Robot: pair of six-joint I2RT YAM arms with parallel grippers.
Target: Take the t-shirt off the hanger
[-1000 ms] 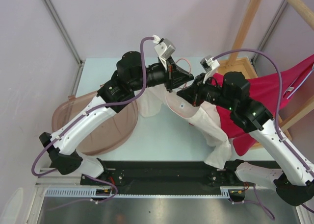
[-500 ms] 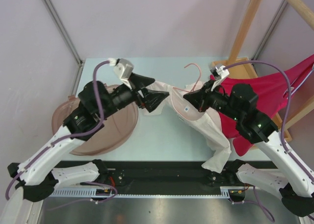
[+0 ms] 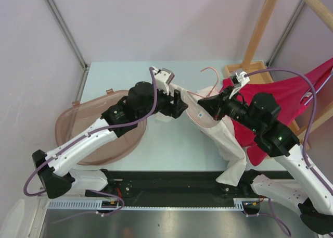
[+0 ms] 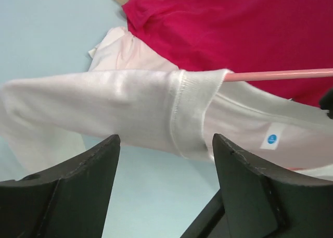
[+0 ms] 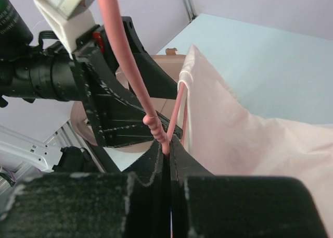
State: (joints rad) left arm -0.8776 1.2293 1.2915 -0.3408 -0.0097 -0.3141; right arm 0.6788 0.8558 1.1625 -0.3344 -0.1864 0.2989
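- The t-shirt (image 3: 223, 136) is sitting right of centre in the overhead view. Its pale body is trailing down toward the lower middle of the frame, over the edge of the table (image 3: 171, 144).
- It is looking light, limp and thin. I judge it will sag and stretch rather than slide off as one piece, so it wants pulling along the wire, not away from it.
- In the left wrist view, the shoulder (image 4: 119, 108) is bunching into a tube with a stitched collar, and the pink bar is poking out of its right end. That collar looks like the sensible place to pinch.
- The hanger (image 5: 125, 61) is thin and stiff, probably springy. Its hook is pointing toward the upper middle of the overhead frame, touching nothing.
- The left arm is reaching diagonally from the lower left, over the brown basket (image 3: 104, 144). Its end effector (image 3: 177, 103) is spread wide with nothing in it and the shoulder just ahead of the gap. I cannot tell whether it is touching the shoulder.
- The right arm is folding in from the lower right. Its end effector (image 3: 204, 107) is clamping the twisted neck of the hanger, holding it off the table.
- A red garment (image 3: 291, 97) is lying behind, at the right.
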